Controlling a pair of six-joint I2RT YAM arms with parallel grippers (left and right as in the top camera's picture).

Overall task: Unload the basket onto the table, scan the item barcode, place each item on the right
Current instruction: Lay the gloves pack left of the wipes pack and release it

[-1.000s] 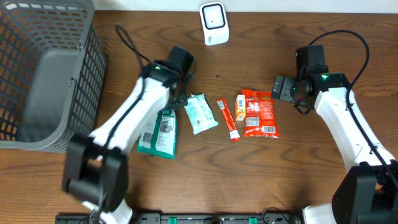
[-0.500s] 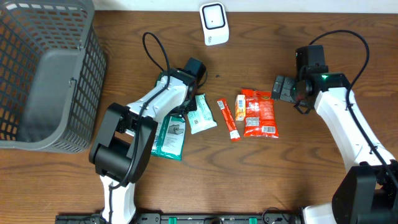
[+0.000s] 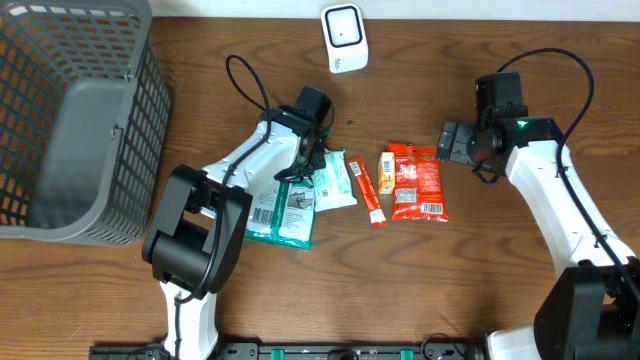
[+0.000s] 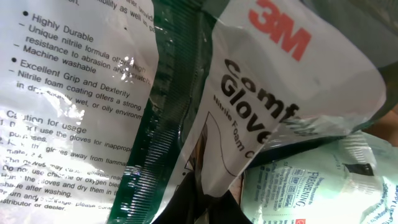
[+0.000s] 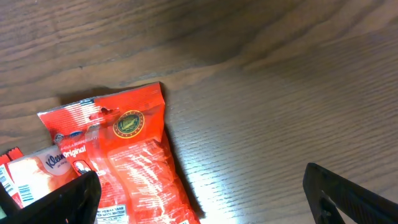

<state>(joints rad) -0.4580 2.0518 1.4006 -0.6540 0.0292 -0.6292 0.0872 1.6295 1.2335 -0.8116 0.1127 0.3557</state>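
A grey plastic mesh basket [image 3: 150,110] stands at the left edge of the brown wooden table [image 3: 480,290]. Right of it, the green-and-white plastic packet of 3M gloves [image 3: 283,210] lies on the wood, printed back upward. A fold of its right half sits between the fingers of the left gripper [image 3: 308,165], which are clenched on it. In the left wrist view the packet [image 4: 186,93] fills the frame, crinkled and pressed close.

Just beside it lies a pale green soft tissue pack [image 3: 337,180]. The white boxy barcode scanner [image 3: 343,38] stands well apart at the table's far edge.

Further right lie a thin orange-red stick sachet [image 3: 367,193], a small orange packet [image 3: 386,172] and a red foil snack bag [image 3: 418,182]. The right gripper [image 3: 447,142] hovers just past the bag, its fingers spread wide and holding nothing.
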